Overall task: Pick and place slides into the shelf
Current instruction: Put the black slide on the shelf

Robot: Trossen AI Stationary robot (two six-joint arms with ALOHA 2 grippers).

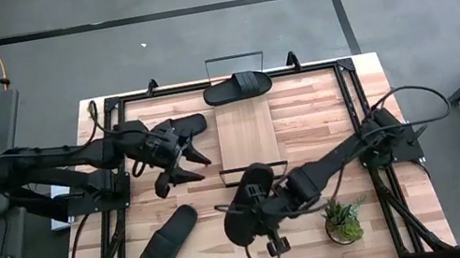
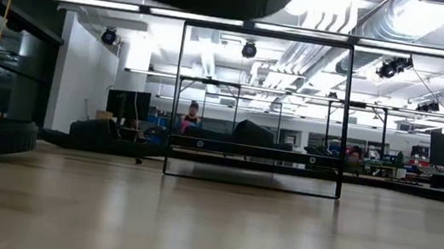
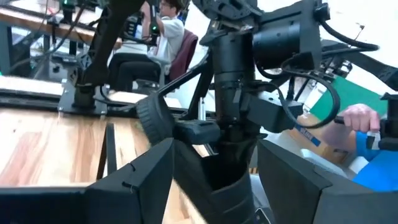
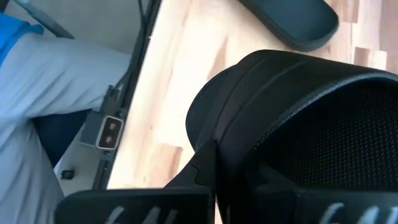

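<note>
Seen from above, L to R: the left gripper [image 1: 181,161] hovered just left of the shelf [image 1: 247,131], fingers part open near a black slide [image 1: 181,130] that stuck out twd the counter's far side. A second slide [image 1: 168,238] lay loose on the counter [image 1: 368,105], nearer the front edge, left of centre. The shelf, a light plank w/ wire rails at its short ends, sat mid-counter; a third slide [image 1: 237,87] lay at its far end, by the rail. The right gripper [image 1: 266,200], just past the shelf's near rail, had its fingers grasping the fourth slide [image 1: 246,207]; its wrist view showed the strap [image 4: 298,124] filling the frame. A small potted plant [image 1: 343,220] stood beside that arm, front right. Judged best handling: each arm shd lift its slide clear above the rail before moving over the plank, then lower flat. Open room looked tight btwn the two arms near the shelf, so one at a time seemed safer; the right arm risked brushing the plant.
</note>
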